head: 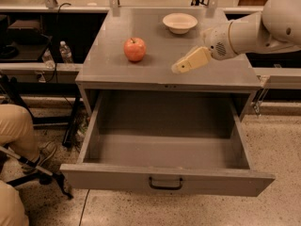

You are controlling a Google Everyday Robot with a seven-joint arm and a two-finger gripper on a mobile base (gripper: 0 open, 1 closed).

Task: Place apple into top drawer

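The red-orange apple (pixel 135 49) stands on the grey cabinet top (pixel 160 74), left of centre. The top drawer (pixel 164 147) is pulled wide open below it and shows a bare grey inside; its flat front panel carries a small black handle (pixel 165 184). My gripper (pixel 181 66) reaches in from the right on a white arm and hangs over the cabinet top, to the right of the apple and a little nearer the front edge. It is apart from the apple and holds nothing that I can see.
A cream-white shallow bowl (pixel 179 22) sits at the back of the cabinet top. A seated person's legs (pixel 16 135) and a chair base are at the left. A water bottle (pixel 65 52) stands on the left shelf. Speckled floor lies around the drawer.
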